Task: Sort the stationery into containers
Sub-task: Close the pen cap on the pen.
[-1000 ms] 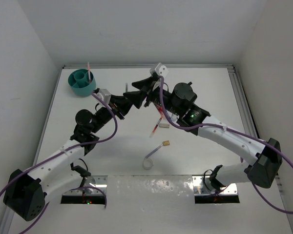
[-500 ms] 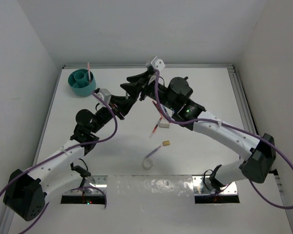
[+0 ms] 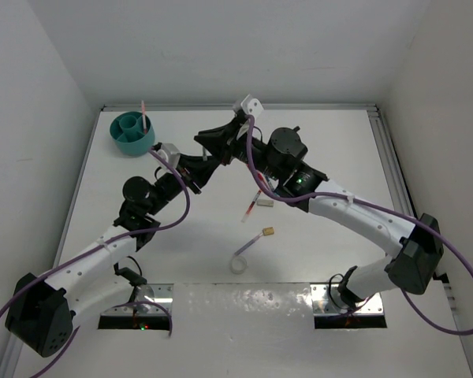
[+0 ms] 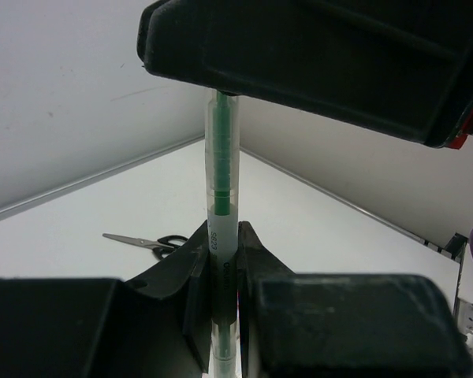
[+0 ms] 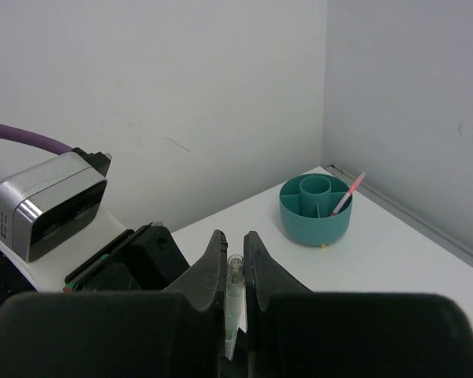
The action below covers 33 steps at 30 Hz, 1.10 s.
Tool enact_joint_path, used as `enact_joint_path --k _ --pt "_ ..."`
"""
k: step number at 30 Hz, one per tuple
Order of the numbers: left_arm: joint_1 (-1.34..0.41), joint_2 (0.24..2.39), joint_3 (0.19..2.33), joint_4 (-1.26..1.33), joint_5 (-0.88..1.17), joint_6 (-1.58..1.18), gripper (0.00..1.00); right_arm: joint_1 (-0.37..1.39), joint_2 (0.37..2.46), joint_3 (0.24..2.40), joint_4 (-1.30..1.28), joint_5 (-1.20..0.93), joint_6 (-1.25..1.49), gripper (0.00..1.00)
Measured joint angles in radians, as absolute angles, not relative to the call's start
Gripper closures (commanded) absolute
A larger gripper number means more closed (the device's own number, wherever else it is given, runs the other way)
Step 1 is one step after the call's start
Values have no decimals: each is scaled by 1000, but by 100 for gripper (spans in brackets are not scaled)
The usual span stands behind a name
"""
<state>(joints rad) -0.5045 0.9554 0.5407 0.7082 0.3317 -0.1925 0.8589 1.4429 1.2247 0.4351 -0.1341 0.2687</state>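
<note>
Above mid-worktop [image 3: 331,138], raised and meeting tip to tip: left gripper [image 4: 221,246] and right gripper [image 5: 233,250], both on one green pen [image 4: 222,157].

At the left gripper: narrow, pinched on the pen's lower barrel. In the left wrist view, clear casing and green core upright between the fingers [image 4: 195,272], printed lettering just above the grip. Upper end of the pen lost under the black body of the right gripper, which fills the top of that view.

At the right gripper: narrow too, closed on the pen's other end. In the right wrist view, only a short clear length of pen between the fingertips, with the left gripper's black body and grey camera housing just beyond, to the left.

From the top view: pen itself mostly hidden by the two black grippers, arms reaching in from either side, no contact with the worktop.

In the far left corner: teal cup [image 5: 315,224], upright, well apart from the grippers. Inside an outer compartment: pink pen [image 5: 348,193], tilted, upper end past the rim.

Flat on the worktop, nearer the bases: red pen [image 3: 252,206] with a white eraser [image 3: 266,202] just beside it, then a tan eraser [image 3: 269,231], then a tape ring [image 3: 238,264] nearest the edge. Beyond the left gripper in the left wrist view: scissors [image 4: 142,240], flat, black handles to the right.
</note>
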Motion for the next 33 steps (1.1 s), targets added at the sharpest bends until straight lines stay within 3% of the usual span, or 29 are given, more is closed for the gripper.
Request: enact_joint_path --k 14,21,33 --pt "-497 986 524 615 423 -157 100 912 1379 870 821 47 256 100" --pt "-488 986 520 554 432 -162 100 942 1427 796 973 139 262 100" --pt "-481 986 506 502 437 -157 100 974 1468 773 1006 183 241 100"
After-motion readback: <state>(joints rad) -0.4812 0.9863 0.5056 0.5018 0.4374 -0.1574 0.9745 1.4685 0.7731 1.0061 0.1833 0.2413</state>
